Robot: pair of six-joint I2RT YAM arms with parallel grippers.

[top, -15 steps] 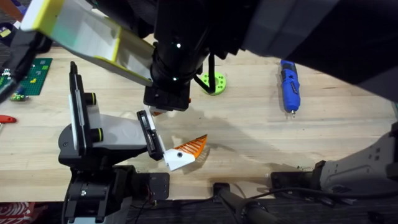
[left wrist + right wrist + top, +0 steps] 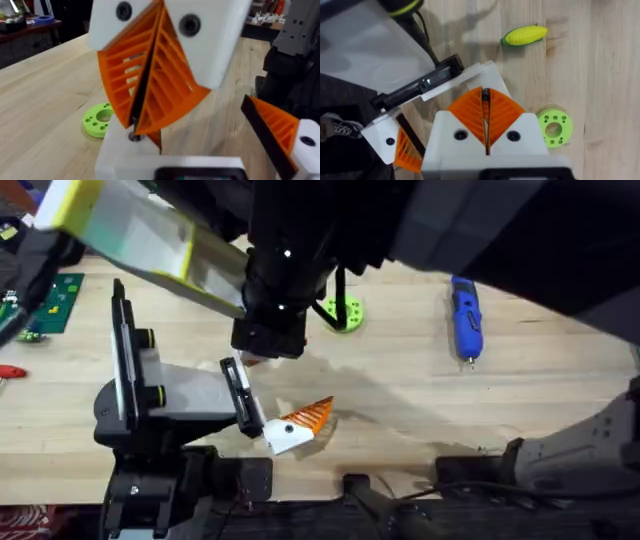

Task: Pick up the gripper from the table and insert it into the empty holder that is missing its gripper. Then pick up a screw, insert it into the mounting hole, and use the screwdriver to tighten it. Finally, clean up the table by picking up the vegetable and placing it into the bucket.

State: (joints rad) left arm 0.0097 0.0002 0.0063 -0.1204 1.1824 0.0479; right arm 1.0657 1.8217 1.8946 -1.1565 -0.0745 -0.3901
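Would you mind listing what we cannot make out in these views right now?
- Overhead: a dark, blurred arm covers the far table and the screwdriver at its rear end.
- Right wrist: whether the right gripper pinches anything; its shut pads hide it.
- Overhead: any mounting hole on the holder is too small to tell.

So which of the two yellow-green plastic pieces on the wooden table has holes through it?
The flat lime-green round ring: small holes circle its centre opening. The yellow corn-shaped vegetable is an elongated cob without holes.
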